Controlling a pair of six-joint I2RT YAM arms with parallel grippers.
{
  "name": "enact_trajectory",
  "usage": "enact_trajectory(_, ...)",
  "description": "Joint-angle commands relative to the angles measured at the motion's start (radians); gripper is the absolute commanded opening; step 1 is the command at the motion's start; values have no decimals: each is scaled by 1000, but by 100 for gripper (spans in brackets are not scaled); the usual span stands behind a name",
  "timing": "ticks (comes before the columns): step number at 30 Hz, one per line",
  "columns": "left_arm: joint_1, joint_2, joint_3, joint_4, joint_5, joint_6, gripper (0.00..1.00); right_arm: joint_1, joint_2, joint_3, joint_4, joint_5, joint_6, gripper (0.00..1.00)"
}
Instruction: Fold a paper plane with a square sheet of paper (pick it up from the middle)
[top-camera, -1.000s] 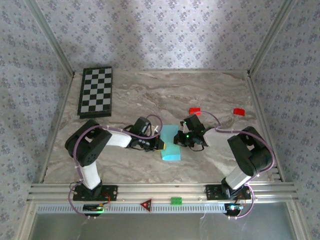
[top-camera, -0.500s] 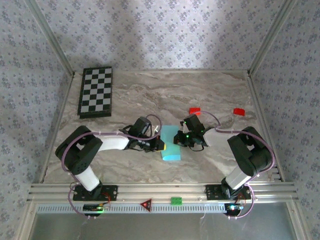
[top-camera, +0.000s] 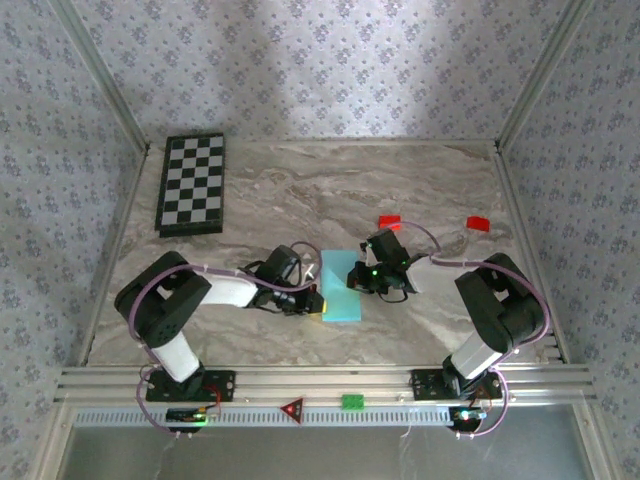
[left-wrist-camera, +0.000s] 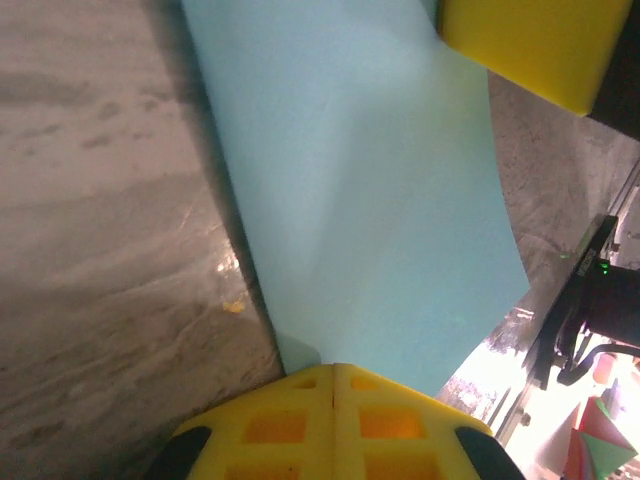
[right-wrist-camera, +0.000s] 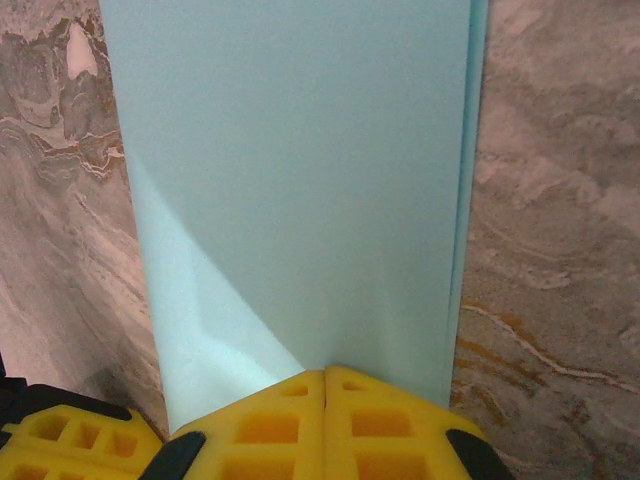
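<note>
The light cyan-blue sheet of paper lies flat on the marble table as a folded rectangle. My left gripper is shut, its yellow tips resting at the paper's near left edge. In the left wrist view the paper spreads out ahead of the shut left gripper. My right gripper is shut too and presses on the paper's right side. In the right wrist view the paper, with a doubled edge on its right, reaches up to the shut right gripper. Nothing is pinched between either pair of fingers.
A folded chessboard lies at the far left. Two small red blocks sit behind the right arm. A green block and a red triangle rest on the front rail. Patterned walls close in three sides.
My left gripper has slid toward the near end of the paper's left edge, and its arm has shifted with it. The right gripper has stayed in place.
</note>
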Motion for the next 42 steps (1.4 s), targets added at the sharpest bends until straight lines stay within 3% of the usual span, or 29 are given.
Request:
enact_trajectory(1, -16, -44, -29, -116, -35, 23, 0, 7, 31, -25, -122, 83, -11, 3)
enact_trajectory(9, -23, -147, 44, -59, -62, -46, 0, 4, 25, -23, -131, 84, -14, 3)
enact_trajectory(18, -38, -3, 110, -40, -3, -29, 0, 5, 23, -28, -130, 88, -12, 3)
enact_trajectory(26, -51, 32, 1, -42, -16, -4, 0, 5, 30, -30, -122, 89, -9, 3)
enact_trajectory(32, -71, 1, -45, -114, -41, 45, 0, 6, 29, -33, -117, 87, -6, 3)
enact_trajectory(42, -118, -75, 30, -285, -99, 130, 0, 9, 31, -31, -123, 89, -6, 3)
